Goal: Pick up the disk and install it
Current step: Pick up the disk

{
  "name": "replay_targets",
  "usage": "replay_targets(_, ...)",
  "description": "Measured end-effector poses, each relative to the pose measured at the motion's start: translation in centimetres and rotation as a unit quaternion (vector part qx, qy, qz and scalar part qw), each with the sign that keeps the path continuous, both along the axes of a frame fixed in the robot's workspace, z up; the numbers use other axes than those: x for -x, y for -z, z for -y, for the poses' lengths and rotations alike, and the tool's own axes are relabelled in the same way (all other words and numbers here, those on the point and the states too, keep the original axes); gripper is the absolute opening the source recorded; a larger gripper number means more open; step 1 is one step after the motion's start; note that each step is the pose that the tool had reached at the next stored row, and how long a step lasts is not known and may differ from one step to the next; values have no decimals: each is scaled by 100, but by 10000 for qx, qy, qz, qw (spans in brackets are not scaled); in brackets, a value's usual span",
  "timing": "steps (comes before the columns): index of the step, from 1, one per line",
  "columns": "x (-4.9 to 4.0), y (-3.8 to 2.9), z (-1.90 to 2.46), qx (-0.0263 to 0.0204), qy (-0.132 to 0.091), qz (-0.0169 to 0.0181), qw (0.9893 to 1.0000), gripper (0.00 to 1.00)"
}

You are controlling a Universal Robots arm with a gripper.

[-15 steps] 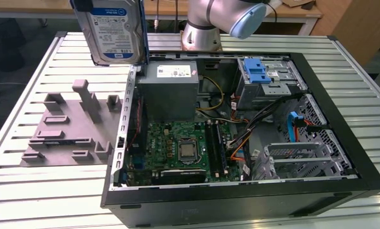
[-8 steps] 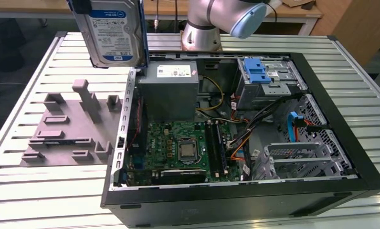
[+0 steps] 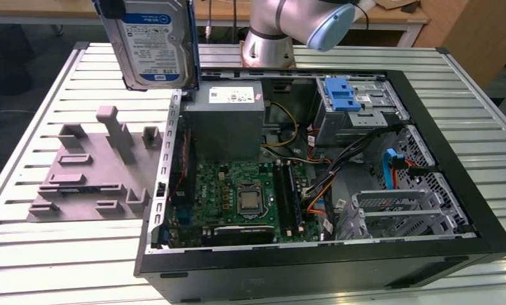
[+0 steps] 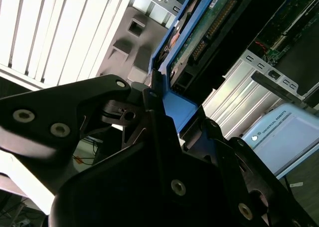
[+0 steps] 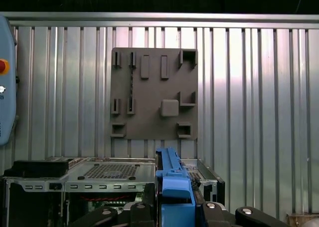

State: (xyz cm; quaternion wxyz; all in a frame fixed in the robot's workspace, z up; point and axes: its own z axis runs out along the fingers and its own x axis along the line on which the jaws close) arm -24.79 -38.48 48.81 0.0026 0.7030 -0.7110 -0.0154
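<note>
One disk (image 3: 156,44) (blue-framed) hangs upright above the open computer case (image 3: 321,264), clamped in the gripper (image 5: 174,209).

**Exterior view:** mounted high off the table (image 3: 32,254), looking obliquely down across it toward the arm (image 3: 274,35) at the far edge. Mid range. It covers the whole open case (image 3: 321,273), the plate (image 3: 83,171) on the exterior view's left, and the disk (image 3: 156,44) held high above the plate.

**First wrist view:** well above the table, facing straight down along the gripper (image 5: 174,204). The disk (image 5: 172,184) edge is very near the lens. The plate (image 5: 154,92) and case (image 5: 109,169) lie far below.

**Second wrist view:** tight against the gripper (image 4: 172,105), angled past the disk (image 4: 199,32) toward the case (image 4: 259,77) and table slats (image 4: 45,32).

**Shared:** disk, case, plate and table appear in all three views.
</note>
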Motion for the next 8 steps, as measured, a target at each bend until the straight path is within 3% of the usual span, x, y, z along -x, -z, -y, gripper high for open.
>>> replay_targets(8,-46,0,0,0,0,0,10000,36)
